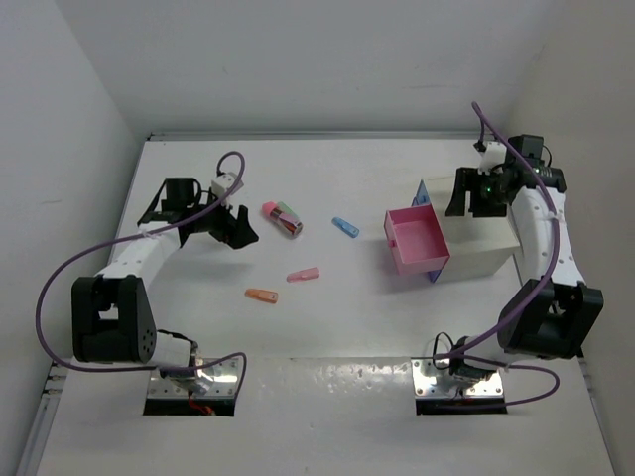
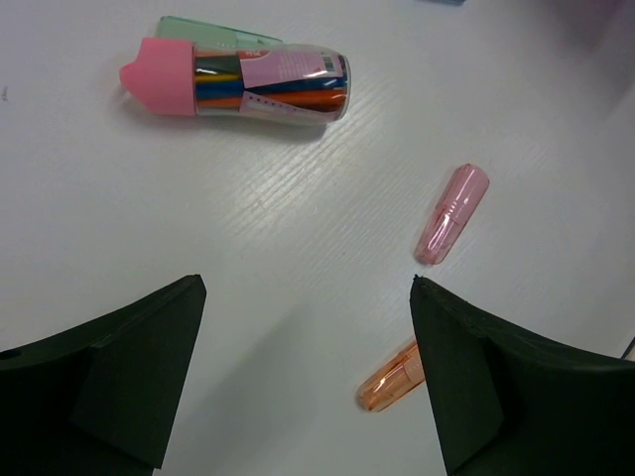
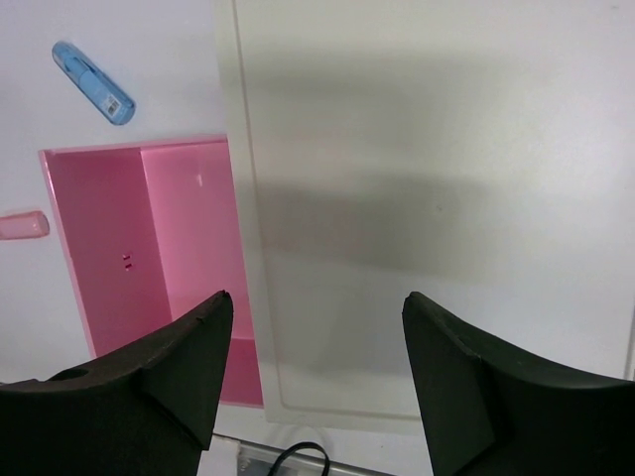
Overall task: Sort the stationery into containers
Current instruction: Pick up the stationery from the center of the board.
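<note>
Orange piece [image 2: 392,382] partly cut off behind a finger of the left hand [image 2: 303,297], which is spread over the surface [image 1: 327,327], gripping nothing. Green piece [image 2: 203,28] mostly hidden behind a pink-capped tube [image 2: 248,81] of coloured sticks. Blue drawer [image 1: 422,193] only slivers behind the pink drawer [image 3: 99,248], left of the white cabinet [image 3: 427,198]. Right hand [image 3: 316,307] spread above the cabinet. Blue piece [image 3: 92,81] lies left of the drawer.

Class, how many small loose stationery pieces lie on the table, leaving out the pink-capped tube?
4: blue piece left of the pink drawer; pink piece between it and the orange piece; green piece just beyond the tube. More may be hidden.
</note>
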Motion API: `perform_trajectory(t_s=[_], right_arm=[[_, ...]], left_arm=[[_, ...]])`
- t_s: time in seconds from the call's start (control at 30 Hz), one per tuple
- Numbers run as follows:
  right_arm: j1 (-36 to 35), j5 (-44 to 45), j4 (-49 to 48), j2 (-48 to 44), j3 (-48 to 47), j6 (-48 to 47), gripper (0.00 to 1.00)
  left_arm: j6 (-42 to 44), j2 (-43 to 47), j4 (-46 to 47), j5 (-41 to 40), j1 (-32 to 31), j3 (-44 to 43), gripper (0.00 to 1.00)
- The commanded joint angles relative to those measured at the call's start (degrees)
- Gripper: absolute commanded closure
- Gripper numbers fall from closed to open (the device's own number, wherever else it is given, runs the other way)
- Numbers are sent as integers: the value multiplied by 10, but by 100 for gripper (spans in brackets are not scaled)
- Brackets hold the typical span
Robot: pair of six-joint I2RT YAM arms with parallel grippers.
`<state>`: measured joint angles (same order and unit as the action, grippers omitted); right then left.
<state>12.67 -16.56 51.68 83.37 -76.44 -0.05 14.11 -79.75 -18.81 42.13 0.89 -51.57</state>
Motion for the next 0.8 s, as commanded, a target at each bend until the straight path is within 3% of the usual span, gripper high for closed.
perform_trajectory(t_s=[0.0,0.13,0.57,0.77], right_arm=[[3,-1,12,13,-38,-27,32],[3,-8,13,17,-52,-30,32],[3,13,11,38,-120,-32,33],[3,28,18,50,-115,-7,34]], left_arm=[[11,-1,31,21,5,-5,10],[39,-11,13,37,5,-19,11],[8,-64,21,89,-21,-47,11],[53,-126,-46,128,-28,-103,15]])
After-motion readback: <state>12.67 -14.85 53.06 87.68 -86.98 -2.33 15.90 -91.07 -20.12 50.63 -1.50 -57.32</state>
